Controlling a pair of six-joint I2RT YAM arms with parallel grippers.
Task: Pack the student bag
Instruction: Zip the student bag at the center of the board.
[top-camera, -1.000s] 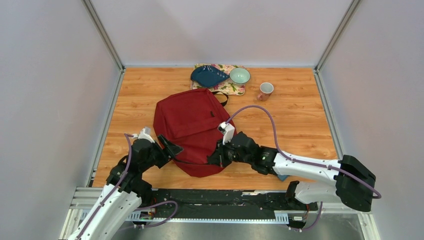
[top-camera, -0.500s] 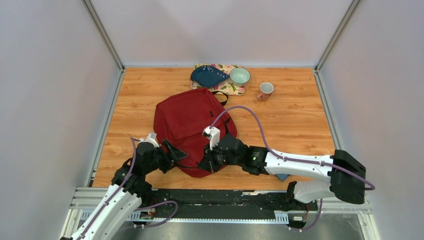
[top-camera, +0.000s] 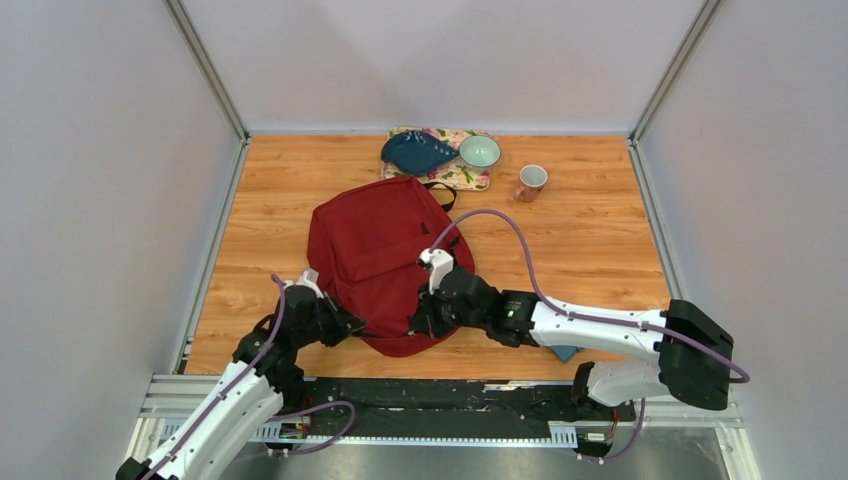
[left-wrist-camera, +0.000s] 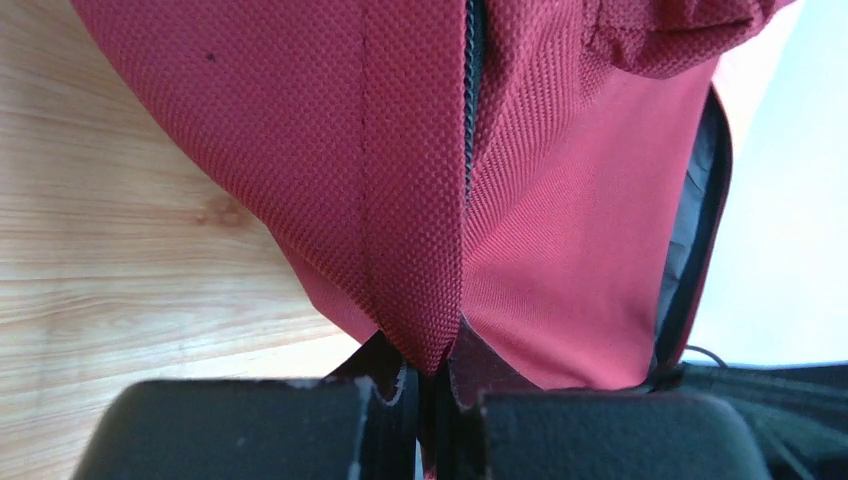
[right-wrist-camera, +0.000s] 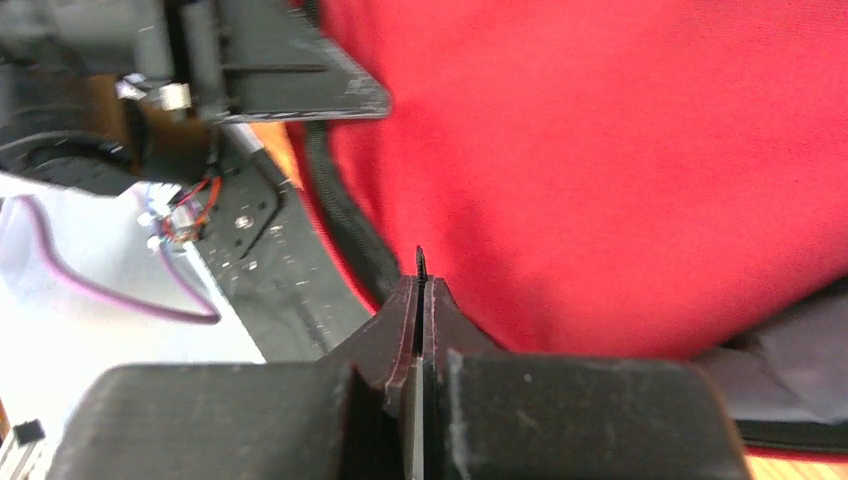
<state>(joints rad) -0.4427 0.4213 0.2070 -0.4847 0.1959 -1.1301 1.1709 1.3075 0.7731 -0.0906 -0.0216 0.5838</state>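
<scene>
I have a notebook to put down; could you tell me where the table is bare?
Bare wood: left of the student bag up to the left wall; right of it, between the mug and the right arm. Crowded: the near edge, where both arms meet the bag, and around the floral mat.

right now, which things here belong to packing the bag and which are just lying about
In the job: student bag, left gripper pinching its fabric, right gripper at its near edge.
Lying about, untouched: floral mat, dark blue item, green bowl, cup.

No legible text anywhere (the student bag (top-camera: 375, 240) bears none).
</scene>
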